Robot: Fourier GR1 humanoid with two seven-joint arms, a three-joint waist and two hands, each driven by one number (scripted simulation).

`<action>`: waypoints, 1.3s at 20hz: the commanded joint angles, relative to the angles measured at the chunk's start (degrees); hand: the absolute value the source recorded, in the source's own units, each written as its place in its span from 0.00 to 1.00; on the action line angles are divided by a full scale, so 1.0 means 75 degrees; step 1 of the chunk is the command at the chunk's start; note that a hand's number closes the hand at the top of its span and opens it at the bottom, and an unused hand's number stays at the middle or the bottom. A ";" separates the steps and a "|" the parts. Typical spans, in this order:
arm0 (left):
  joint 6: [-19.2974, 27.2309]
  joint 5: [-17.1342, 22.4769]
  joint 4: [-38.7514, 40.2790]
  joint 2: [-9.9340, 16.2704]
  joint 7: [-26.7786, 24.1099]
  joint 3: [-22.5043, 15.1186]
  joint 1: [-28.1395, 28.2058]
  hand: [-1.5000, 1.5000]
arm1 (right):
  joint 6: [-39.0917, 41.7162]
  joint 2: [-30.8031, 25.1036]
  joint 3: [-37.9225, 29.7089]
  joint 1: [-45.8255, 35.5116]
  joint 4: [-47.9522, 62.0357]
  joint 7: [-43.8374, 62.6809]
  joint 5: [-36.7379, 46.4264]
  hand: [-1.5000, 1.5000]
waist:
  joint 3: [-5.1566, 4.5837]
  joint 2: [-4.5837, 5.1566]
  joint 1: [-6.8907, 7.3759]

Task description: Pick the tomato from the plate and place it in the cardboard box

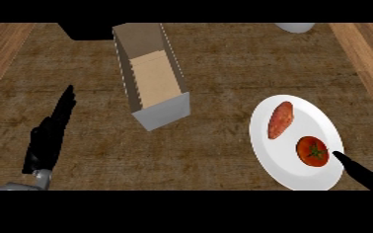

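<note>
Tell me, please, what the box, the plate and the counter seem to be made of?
The box looks like cardboard: matte tan inside, grey-brown thin walls, open top. The plate looks like glazed ceramic or perhaps plastic: plain smooth white with no pattern; which one cannot be told. The counter looks like dark, matte wood with a mottled, streaky grain, edged by lighter wooden strips at the sides.

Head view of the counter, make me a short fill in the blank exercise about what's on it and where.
1. The tomato lies on the white ____.
2. Beside the tomato on that plate lies a reddish ____.
3. The cardboard box stands to the ____ of the plate.
4. The right robot hand has a fingertip next to the ____.

Missing words: plate; sweet potato; left; tomato
</note>
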 commanded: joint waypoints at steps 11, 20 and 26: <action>-0.0056 -0.0199 -0.0295 -0.0085 0.0048 -0.0085 0.0145 0.50 | 0.3507 -0.1858 0.1780 0.1341 -0.2855 0.6342 0.2518 0.00 | -0.0005 0.0043 0.0301; 0.0021 -0.0773 -0.0293 -0.0649 0.0325 -0.0020 -0.0181 0.50 | 0.4534 -0.0557 0.2633 -0.0701 -0.2535 0.8748 0.4018 0.00 | 0.0030 0.0019 0.0204; -0.0422 -0.0887 -0.0118 -0.0800 0.0372 0.0439 0.0025 0.50 | 0.4299 0.0081 0.2839 0.0025 -0.2068 0.8305 0.4606 0.00 | 0.0031 0.0013 0.0127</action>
